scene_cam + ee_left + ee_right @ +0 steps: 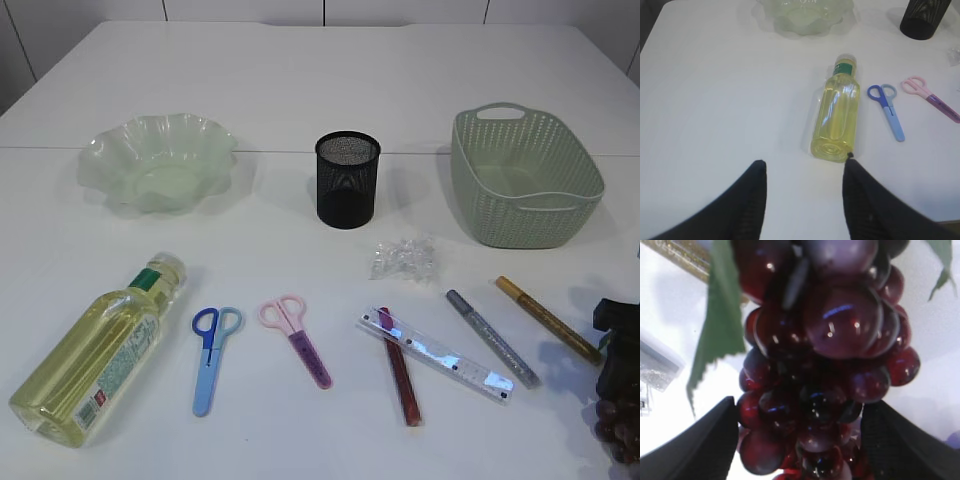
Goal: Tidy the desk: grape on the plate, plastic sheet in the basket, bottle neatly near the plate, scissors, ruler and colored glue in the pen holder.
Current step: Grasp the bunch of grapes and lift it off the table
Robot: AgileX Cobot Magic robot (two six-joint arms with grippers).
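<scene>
Right end effector [800, 440] stands wide, jaws flanking the grape [825, 355]; contact unconfirmed. Cluster judged soft, knobbly, prone to shedding; grip its bulk. Left end effector [805, 200] half-open, empty.

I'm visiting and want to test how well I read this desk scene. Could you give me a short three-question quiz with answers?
1. True or false: the bottle stands upright.
2. Which holds anything yet? A) plate B) basket C) pen holder D) none
3. What sits between the right gripper's fingers?

Key:
1. False; it lies on its side.
2. D
3. The grape bunch; whether the fingers press it cannot be told.
</scene>
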